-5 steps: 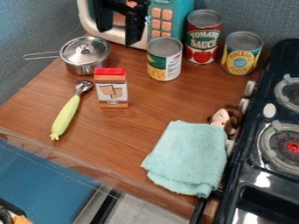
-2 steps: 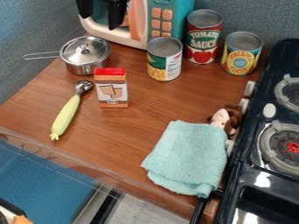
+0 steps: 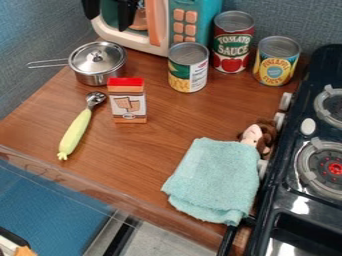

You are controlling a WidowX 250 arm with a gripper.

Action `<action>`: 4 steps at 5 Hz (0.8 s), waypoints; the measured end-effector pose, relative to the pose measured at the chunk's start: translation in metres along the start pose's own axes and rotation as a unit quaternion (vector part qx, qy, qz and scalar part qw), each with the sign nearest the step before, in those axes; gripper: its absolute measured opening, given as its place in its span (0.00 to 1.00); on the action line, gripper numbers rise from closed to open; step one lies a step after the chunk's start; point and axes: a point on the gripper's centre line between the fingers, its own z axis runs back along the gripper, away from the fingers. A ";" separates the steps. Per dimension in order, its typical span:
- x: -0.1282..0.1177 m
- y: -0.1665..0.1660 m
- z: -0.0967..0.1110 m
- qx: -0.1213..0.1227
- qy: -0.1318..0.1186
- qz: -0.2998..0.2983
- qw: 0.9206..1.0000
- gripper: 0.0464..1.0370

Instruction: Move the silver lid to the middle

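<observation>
At the top edge, in front of the toy microwave, hangs the black gripper (image 3: 109, 20), its two fingers apart with a gap between them. Below it, at the upper left of the table, the silver lid (image 3: 89, 59) with its small knob sits on top of a silver pot (image 3: 95, 79). The pot's thin handle points left. Gripper and lid are apart, the gripper being above and slightly right of the lid.
A cracker box (image 3: 127, 102) and a green-handled scoop (image 3: 75, 131) stand and lie near the pot. Cans (image 3: 188, 70) line the back. A teal cloth (image 3: 215, 180) partly covers a doll (image 3: 252, 135) beside the stove (image 3: 294, 197). Behind is the microwave (image 3: 194, 5).
The gripper has moved left from in front of the microwave's middle, mostly during the first half second. Lid, pot and the other objects have kept their places.
</observation>
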 end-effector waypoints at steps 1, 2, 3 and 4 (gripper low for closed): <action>0.012 0.010 -0.013 0.000 0.013 0.018 1.000 0.96; 0.025 0.018 -0.024 -0.003 0.019 0.037 0.999 0.96; 0.028 0.025 -0.040 -0.010 0.041 0.060 0.997 0.96; 0.029 0.027 -0.039 -0.013 0.046 0.063 0.997 0.96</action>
